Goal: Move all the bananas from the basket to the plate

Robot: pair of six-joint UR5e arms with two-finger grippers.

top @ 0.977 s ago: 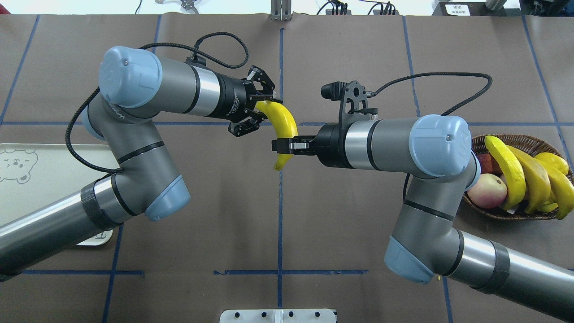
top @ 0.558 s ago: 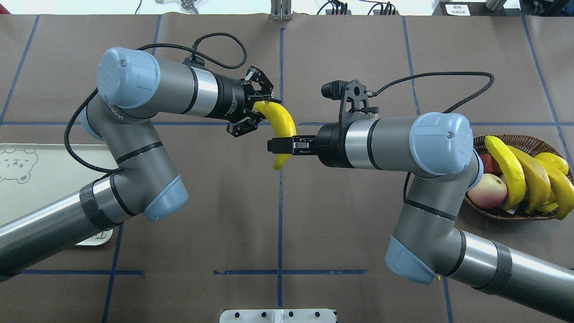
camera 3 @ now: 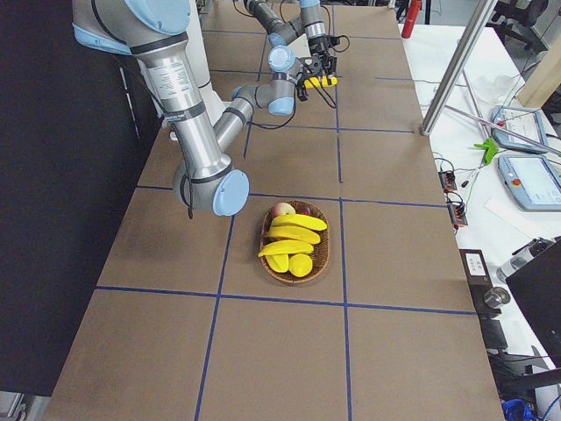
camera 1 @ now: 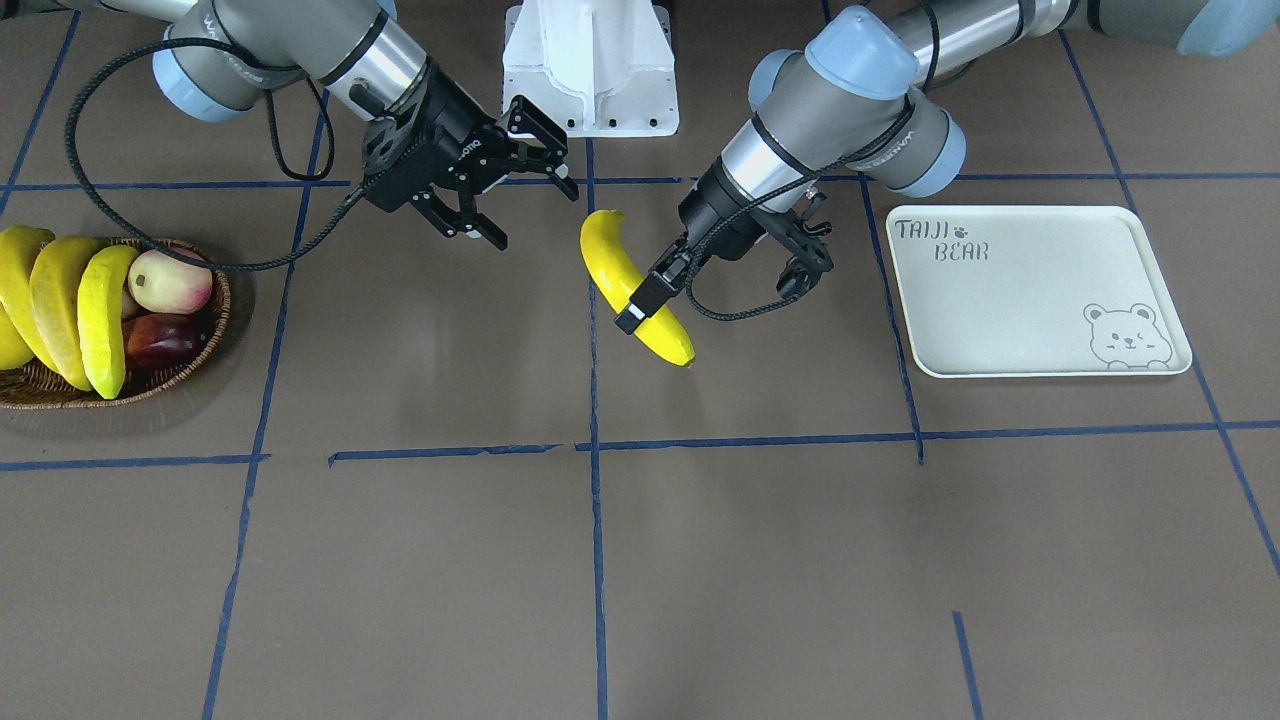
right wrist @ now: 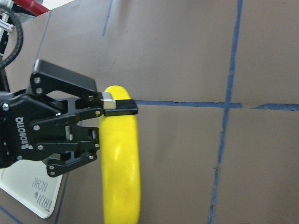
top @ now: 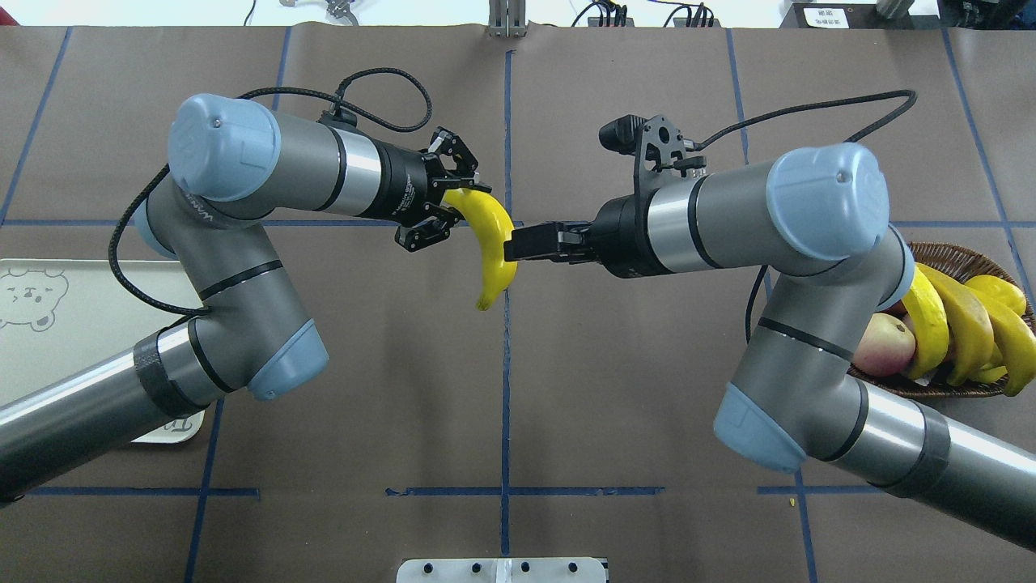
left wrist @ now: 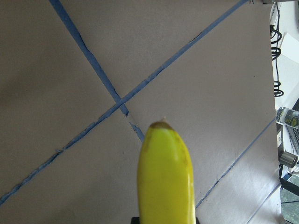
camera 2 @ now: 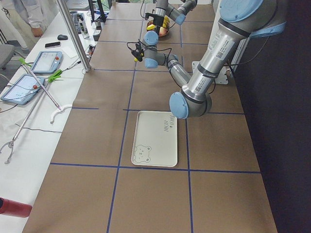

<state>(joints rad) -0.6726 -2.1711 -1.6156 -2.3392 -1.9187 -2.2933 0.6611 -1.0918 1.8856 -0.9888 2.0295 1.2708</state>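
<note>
Noted banana (camera 1: pixel 610 255) clamped in L gripper (camera 1: pixel 645 300); seen R gripper (camera 1: pixel 532 215) spread wide, nearby, clear of fruit.

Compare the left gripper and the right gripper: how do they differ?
The black left gripper is shut on the curved yellow banana; the black right gripper is open, holding nothing. The left gripper reaches in from the cream rectangular tray side, the right gripper from the brown wicker basket side. Both meet midway between them.
</note>
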